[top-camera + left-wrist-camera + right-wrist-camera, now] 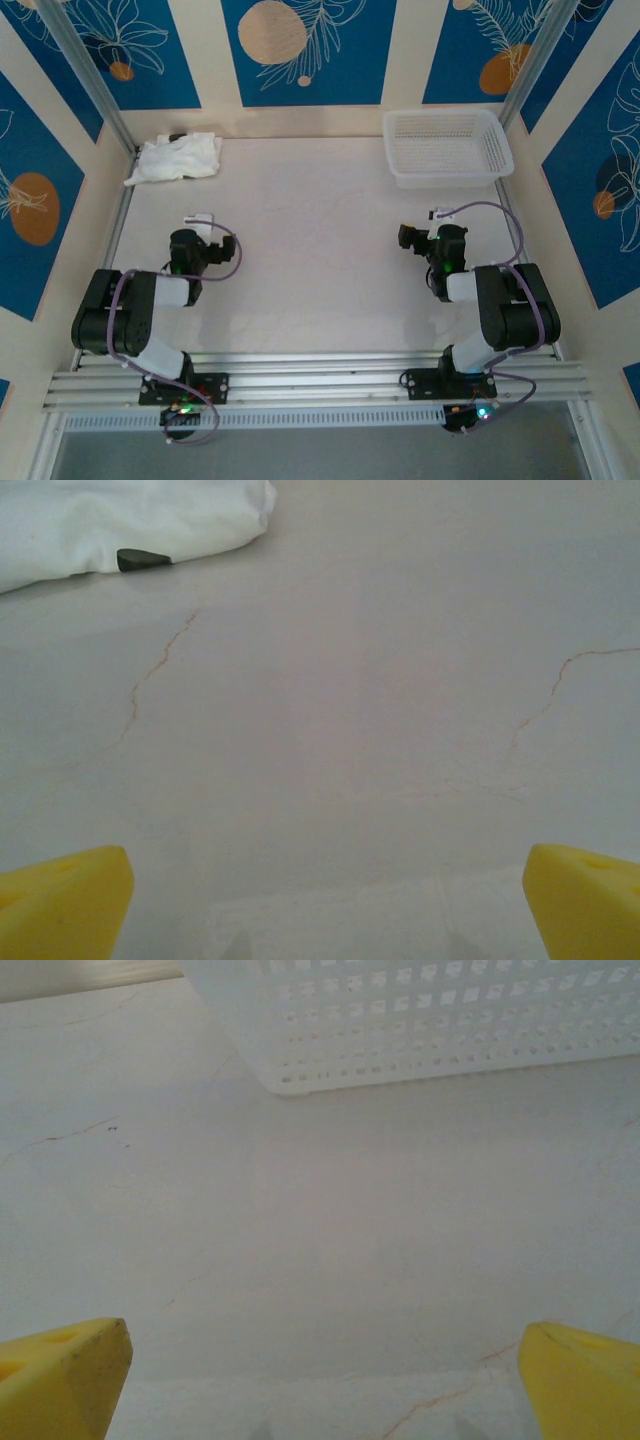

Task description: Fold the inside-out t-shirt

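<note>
Bunched far-left on desk [310,250]: t-shirt [175,158], perhaps atop something dark [143,560]. Spread wide, empty: left pincer [322,905], right pincer [320,1382].

Robot lab cell: white table [320,260] walled by blue leaf-print panels [300,60], aluminium extrusion posts [88,80] and mounting rail [320,372].

The crumpled white cloth t-shirt [175,158] looks soft and matt, creased all over with wrinkles; the white rectangular plastic mesh basket [450,176] is rigid, pierced by a grid of small holes, faintly shiny on the rim; the pale table top [320,250] is smooth and matt, veined with thin brownish hairline marks; the silver ribbed metal rails [320,372] have a dull sheen; the blunt yellow fingertips [60,905] of the left gripper [325,910] and the right gripper [320,1385] look like matt plastic.
</note>
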You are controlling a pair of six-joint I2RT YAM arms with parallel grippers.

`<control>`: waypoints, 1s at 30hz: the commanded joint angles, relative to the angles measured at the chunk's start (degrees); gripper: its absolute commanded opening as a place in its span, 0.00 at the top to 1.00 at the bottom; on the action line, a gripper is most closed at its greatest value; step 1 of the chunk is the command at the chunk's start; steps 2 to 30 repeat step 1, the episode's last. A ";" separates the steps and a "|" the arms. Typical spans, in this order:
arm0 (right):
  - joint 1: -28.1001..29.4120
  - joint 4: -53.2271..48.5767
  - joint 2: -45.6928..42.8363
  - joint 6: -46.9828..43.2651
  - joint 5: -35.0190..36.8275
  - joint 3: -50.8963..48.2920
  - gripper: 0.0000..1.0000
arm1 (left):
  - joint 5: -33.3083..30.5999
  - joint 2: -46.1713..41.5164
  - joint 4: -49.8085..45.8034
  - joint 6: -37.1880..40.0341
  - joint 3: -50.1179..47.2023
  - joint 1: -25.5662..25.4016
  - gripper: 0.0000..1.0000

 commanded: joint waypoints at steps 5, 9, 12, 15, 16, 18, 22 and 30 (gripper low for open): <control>-0.14 2.30 -0.48 -1.29 1.23 0.94 0.01 | 1.64 -0.27 1.56 0.74 1.08 0.19 0.00; -0.14 2.30 -0.48 -1.29 1.23 0.94 0.01 | 1.64 -0.27 1.56 0.74 1.08 0.19 0.00; -0.14 2.30 -0.48 -1.29 1.23 0.94 0.01 | 1.64 -0.27 1.56 0.74 1.08 0.19 0.00; -0.14 2.30 -0.48 -1.29 1.23 0.94 0.01 | 1.64 -0.27 1.56 0.74 1.08 0.19 0.00; -0.14 2.30 -0.48 -1.29 1.23 0.94 0.01 | 1.64 -0.27 1.56 0.74 1.08 0.19 0.00; -0.14 2.30 -0.48 -1.29 1.23 0.94 0.01 | 1.64 -0.27 1.56 0.74 1.08 0.19 0.00; -0.14 2.30 -0.48 -1.29 1.23 0.94 0.01 | 1.64 -0.27 1.56 0.74 1.08 0.19 0.00; -0.14 2.30 -0.48 -1.29 1.23 0.94 0.01 | 1.64 -0.27 1.56 0.74 1.08 0.19 0.00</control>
